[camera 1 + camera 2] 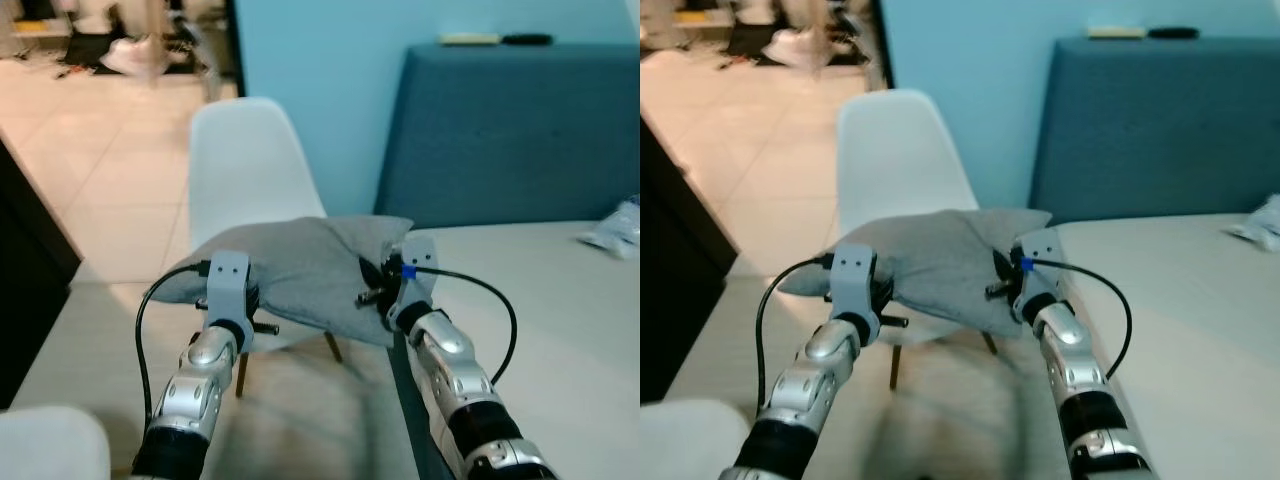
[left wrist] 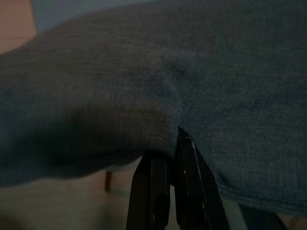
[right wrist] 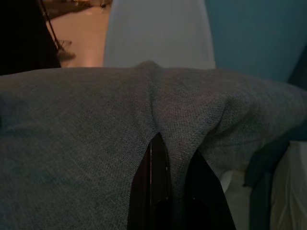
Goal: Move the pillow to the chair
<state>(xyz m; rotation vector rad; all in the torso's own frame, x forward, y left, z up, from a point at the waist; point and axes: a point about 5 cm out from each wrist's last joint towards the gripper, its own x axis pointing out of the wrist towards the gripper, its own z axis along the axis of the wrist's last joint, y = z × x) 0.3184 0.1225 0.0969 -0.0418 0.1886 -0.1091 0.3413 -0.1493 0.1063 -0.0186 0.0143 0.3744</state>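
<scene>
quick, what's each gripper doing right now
left gripper: shut on the grey pillow
right gripper: shut on the same pillow, above the chair

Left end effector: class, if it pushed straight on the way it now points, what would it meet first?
The grey pillow it already grips; the left end effector is shut on the fabric. Beyond that, probably the white chair, though depth is unclear.

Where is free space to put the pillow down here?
The white chair seat under the grey pillow looks bare. The white table is bare near the right gripper; a wrapper crowds its far edge. The left gripper holds the pillow too.
</scene>
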